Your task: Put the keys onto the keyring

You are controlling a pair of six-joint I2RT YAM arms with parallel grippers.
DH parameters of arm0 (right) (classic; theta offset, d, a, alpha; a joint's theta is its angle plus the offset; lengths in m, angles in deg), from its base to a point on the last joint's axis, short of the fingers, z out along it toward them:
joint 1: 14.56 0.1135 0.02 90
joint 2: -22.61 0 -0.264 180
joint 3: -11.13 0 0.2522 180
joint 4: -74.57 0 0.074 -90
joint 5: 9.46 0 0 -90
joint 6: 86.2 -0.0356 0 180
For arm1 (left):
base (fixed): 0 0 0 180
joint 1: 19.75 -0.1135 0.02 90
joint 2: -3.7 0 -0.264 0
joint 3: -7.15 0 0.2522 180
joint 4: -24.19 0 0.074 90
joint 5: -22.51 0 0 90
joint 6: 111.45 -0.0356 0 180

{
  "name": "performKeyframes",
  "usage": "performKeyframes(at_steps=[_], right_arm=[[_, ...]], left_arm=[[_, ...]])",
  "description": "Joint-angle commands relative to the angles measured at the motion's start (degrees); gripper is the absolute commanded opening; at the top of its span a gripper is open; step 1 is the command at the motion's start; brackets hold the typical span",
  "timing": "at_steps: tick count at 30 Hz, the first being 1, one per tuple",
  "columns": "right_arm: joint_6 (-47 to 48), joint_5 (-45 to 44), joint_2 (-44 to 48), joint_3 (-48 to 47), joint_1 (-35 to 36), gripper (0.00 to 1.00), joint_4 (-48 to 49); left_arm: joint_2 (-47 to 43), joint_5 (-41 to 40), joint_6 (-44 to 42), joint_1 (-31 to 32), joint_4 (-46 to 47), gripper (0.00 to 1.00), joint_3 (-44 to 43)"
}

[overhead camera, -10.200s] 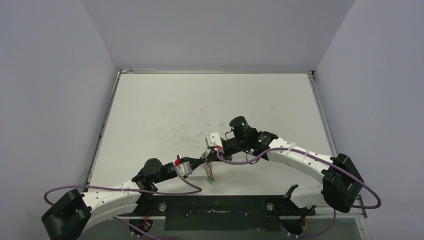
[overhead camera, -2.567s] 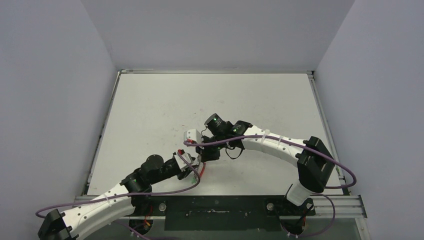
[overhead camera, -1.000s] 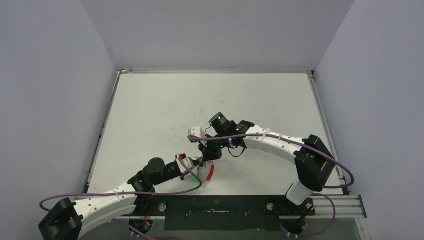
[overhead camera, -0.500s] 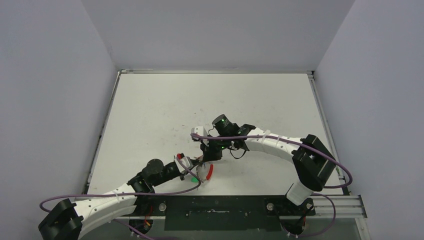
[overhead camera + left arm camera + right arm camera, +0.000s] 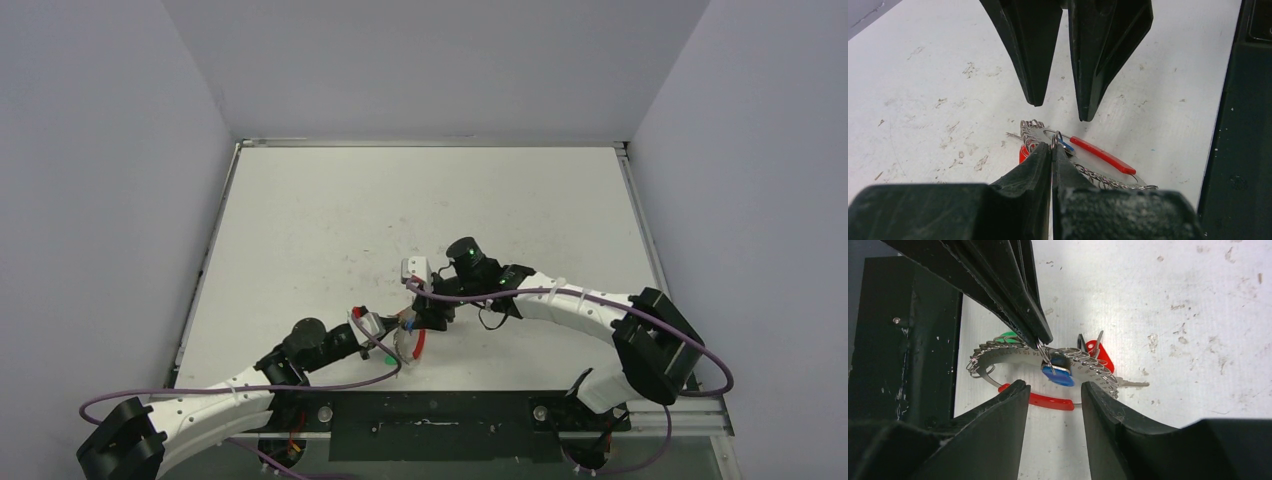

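Two hands meet low over the near part of the counter (image 5: 330, 210), close to the black base rail (image 5: 430, 410). My left hand (image 5: 1053, 150) has its fingers pressed together on the wire of the keyring (image 5: 998, 357), pinching it at the edge of the coil. The right hand (image 5: 1054, 386) stands with its fingers apart, one on each side of the blue key (image 5: 1058, 375), and they grip nothing. That blue key sits right against the coil, just beside the left fingertips. Whether it is actually threaded on I can't quite make out from either wrist camera. The green key (image 5: 1008, 336) peeks out from behind the left fingers, on the rail side of the ring. The keyring's red curved section (image 5: 1043, 400) lies between the right fingertips in the right wrist view. The red-headed key (image 5: 1098, 352) rests against the coil on the side away from the rail.
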Motion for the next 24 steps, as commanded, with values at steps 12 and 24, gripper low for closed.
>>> performKeyframes(at_steps=[12, 24], right_arm=[[6.09, 8.41, 1.07, 2.47, -0.39, 0.41, 12.55], [5.65, 11.15, -3.51, 1.58, -0.30, 0.30, 15.52]], left_arm=[[-0.75, 1.17, 0.25, -0.14, 5.25, 0.00, -0.21], [-0.89, 1.19, 0.25, -0.14, 5.71, 0.00, -0.04]])
